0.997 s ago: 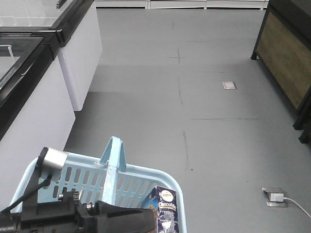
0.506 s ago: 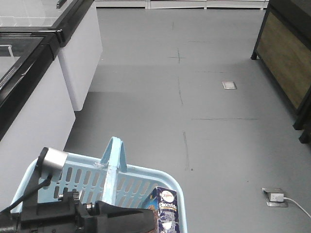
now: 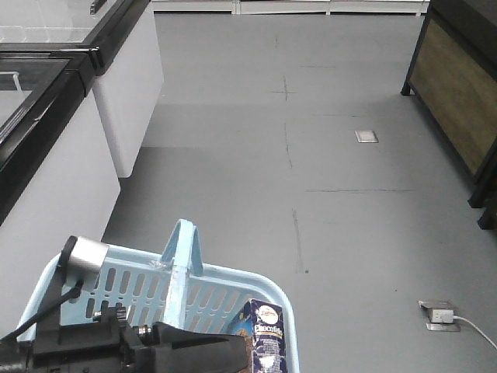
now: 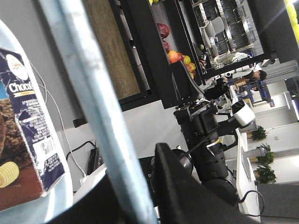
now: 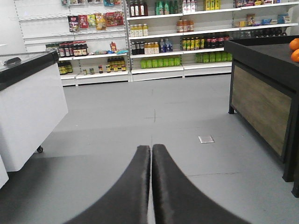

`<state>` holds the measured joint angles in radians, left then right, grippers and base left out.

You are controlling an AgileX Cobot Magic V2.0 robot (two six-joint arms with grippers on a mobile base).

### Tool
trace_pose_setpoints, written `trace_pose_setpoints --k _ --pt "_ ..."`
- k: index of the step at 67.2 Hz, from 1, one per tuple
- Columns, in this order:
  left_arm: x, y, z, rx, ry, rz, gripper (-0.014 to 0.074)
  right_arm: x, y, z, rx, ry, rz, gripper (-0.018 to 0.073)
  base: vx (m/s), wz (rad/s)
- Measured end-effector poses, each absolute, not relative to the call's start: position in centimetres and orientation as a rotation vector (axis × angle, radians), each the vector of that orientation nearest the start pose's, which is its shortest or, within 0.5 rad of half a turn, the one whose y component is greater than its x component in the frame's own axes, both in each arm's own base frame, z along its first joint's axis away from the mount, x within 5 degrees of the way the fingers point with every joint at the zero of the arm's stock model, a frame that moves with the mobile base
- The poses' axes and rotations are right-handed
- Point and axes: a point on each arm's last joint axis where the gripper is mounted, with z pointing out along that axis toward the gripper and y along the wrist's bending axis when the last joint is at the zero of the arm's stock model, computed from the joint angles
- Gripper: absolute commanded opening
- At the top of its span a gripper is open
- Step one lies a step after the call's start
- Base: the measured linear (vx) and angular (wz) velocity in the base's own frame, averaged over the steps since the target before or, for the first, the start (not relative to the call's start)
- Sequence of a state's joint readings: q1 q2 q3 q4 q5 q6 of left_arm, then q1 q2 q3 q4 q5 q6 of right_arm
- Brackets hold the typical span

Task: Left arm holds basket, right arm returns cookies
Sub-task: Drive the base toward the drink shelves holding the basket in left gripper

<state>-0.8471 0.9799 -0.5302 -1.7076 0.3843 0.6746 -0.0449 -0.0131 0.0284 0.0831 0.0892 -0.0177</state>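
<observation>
- Got the left pincer (image 4: 133, 179) clamped round the handle of the light blue basket (image 3: 233, 284), with a dark finger on either side of the bar.
- Spotting the cookies (image 3: 268, 338) standing upright inside the basket, tucked against its right wall, in a dark blue box with chocolate print.
- Seeing the right pincer (image 5: 151, 186) pressed fully closed on nothing, held out over grey floor (image 5: 163, 116).
- Looking past it at stocked shelves (image 5: 187, 44) along the far wall.
</observation>
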Motion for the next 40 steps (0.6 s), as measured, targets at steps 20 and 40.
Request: trace_pose_setpoints --k 20,40 --pt "10.52 -17.05 28.52 0.094 2.217 -1.553 -0.0006 5.66 -0.19 19.62 0.082 1.586 0.022 -0.0008 0.05 0.00" --pt "10.52 -17.05 28.52 0.094 2.217 -1.553 -0.0006 5.66 -0.19 19.62 0.082 1.586 0.022 -0.0008 0.23 -0.04"
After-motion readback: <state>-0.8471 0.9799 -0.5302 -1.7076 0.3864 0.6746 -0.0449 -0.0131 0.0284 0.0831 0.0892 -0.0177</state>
